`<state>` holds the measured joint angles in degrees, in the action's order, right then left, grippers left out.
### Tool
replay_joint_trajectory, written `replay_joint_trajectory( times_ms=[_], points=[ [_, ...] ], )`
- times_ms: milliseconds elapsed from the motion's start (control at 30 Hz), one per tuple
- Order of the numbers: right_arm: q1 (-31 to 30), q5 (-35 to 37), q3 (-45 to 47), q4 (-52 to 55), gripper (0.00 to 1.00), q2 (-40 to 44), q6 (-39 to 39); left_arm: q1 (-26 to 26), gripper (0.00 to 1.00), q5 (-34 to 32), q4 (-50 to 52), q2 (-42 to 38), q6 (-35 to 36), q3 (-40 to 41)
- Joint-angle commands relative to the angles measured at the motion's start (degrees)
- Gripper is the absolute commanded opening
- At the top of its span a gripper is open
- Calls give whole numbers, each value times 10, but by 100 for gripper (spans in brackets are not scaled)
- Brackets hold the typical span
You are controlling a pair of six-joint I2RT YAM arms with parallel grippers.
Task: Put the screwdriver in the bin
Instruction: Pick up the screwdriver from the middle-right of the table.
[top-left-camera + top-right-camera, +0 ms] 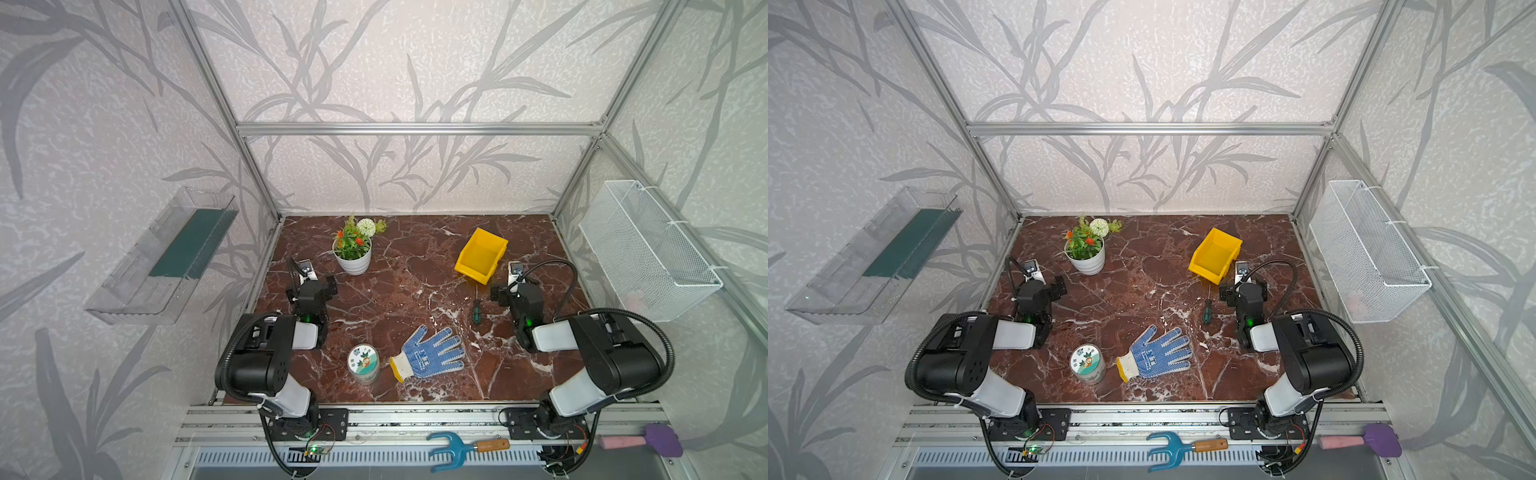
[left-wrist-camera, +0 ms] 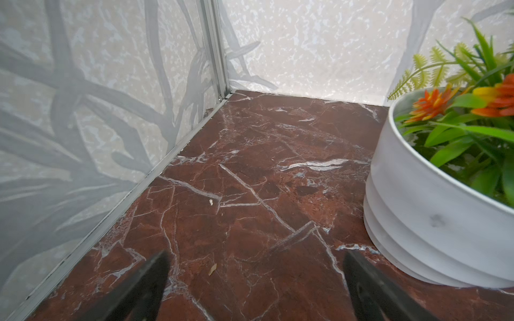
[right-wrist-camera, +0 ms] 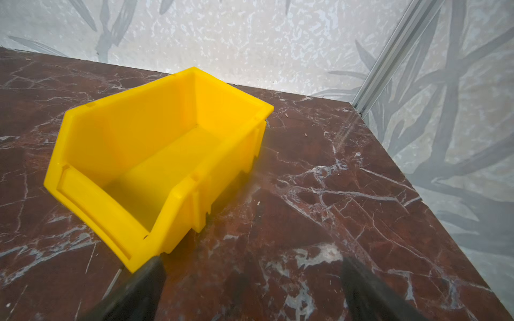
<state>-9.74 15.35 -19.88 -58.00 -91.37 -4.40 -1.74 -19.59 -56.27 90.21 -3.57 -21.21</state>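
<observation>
The screwdriver lies on the worktop between the bin and the glove, while the right gripper and left gripper stand spread, empty.

The right gripper stands wide apart, its 2 dark fingers hanging over bare red-brown marble table. The yellow bin sits ahead of it and off to 1 side, open top up, the low front lip turned toward the gripper. One lip corner is just beside a fingertip; contact cannot be told. Beyond stand 2 leaf-patterned walls and an aluminium frame post.
</observation>
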Motion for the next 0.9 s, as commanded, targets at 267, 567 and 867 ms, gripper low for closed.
replay_joint_trajectory(
  times_ms=[267,567,867],
  points=[
    [3,4,-5,-12,99,0,2,2,99,-4,-10,3,6,5],
    [3,4,-5,-12,99,-1,2,2,99,-4,-10,3,6,5],
    [3,4,-5,-11,99,-1,2,2,99,-15,-14,2,2,6]
  ],
)
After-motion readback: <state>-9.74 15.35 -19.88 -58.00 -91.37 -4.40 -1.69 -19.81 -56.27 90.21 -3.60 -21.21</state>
